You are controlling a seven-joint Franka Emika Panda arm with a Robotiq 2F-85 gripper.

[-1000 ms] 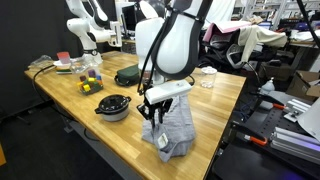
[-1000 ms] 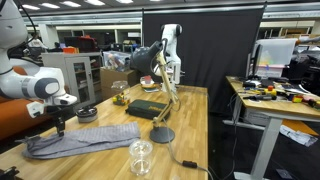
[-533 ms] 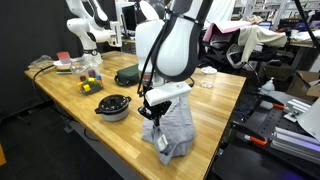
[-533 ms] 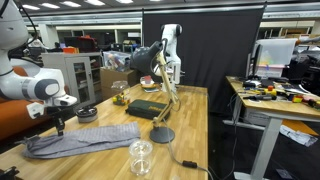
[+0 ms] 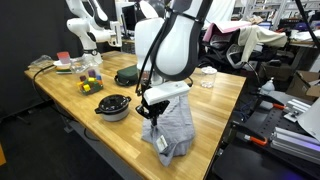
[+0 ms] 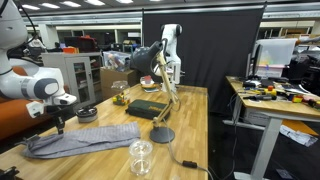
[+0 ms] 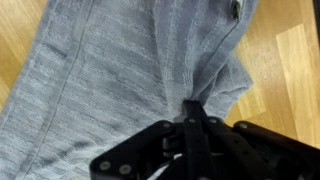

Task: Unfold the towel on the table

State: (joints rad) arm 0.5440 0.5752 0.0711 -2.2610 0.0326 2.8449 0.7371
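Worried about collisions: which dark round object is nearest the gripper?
The grey bowl right beside the gripper and towel; the dark green case sits farther back.

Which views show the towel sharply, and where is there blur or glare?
Wrist view: towel weave crisp, gripper dark and soft near the lens. Both exterior views: evenly lit, slightly soft; table shows mild sheen, no harsh glare.

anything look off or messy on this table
The grey towel lies rumpled and folded over itself near the table edge, with creases gathering at the fingers. Nothing looks spilled or damaged.
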